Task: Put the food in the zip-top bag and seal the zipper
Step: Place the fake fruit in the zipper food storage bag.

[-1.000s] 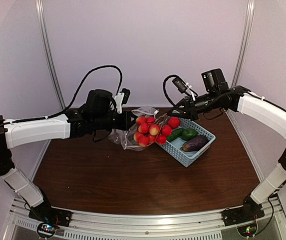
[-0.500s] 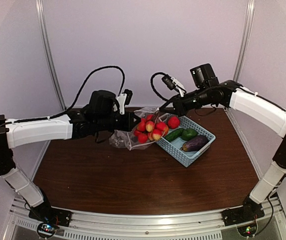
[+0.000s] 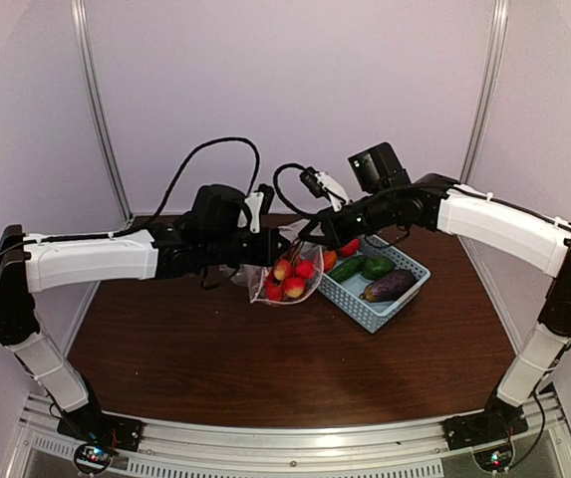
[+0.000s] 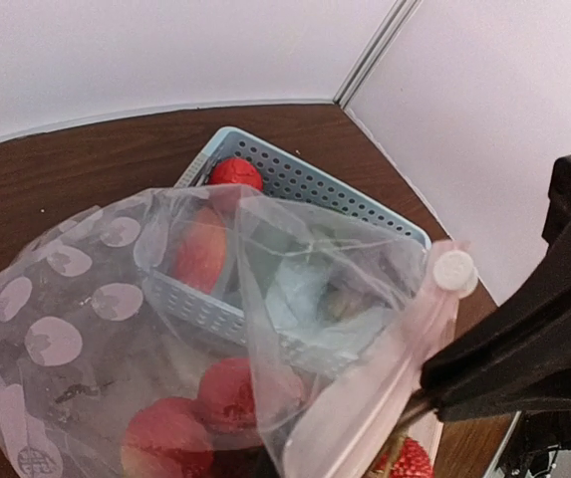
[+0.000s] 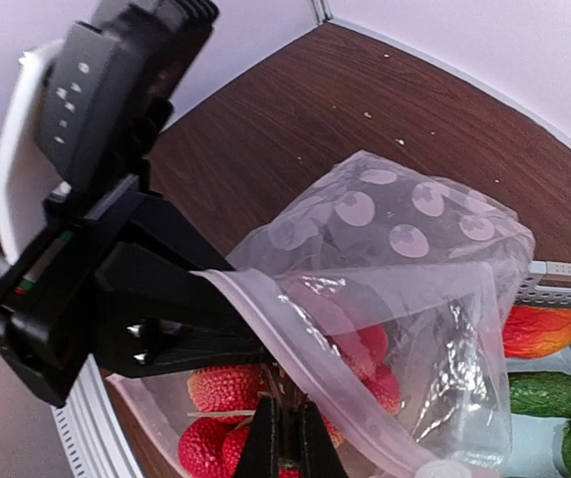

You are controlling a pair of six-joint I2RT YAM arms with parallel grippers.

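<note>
Dark wood table (image 3: 215, 368), pale walls (image 3: 295, 90) all round. Both arms meet above the table's far middle with the zip-top bag (image 3: 287, 279) hanging between them, its bottom at or just above the tabletop (can't tell which from overhead).

Left gripper (image 3: 273, 249): jaws closed, clamped on the bag's mouth edge at the left end. In the right wrist cam its black fingers (image 5: 180, 299) pinch the end of the zipper (image 5: 295, 339).

Right gripper (image 3: 313, 231): jaws closed too, pinching the stems of the red lychees. In the left wrist cam its black tip (image 4: 429, 383) holds the stems beside the pale strip just below the round white slider (image 4: 454, 270).

Mouth is not sealed. The near lip sags open.

Contents: several red lychees (image 3: 293, 287) bunched low in the bag, seen through the spotted film.

Light blue slotted basket (image 3: 380, 314) sits on the table just right of the bag, touching or nearly so. In it: cucumber (image 3: 348, 267), green pepper (image 3: 377, 267), eggplant (image 3: 390, 287) and one more red piece (image 3: 350, 246) at the far corner. An orange-red piece (image 5: 539, 329) also shows in the basket on the right wrist cam.
</note>
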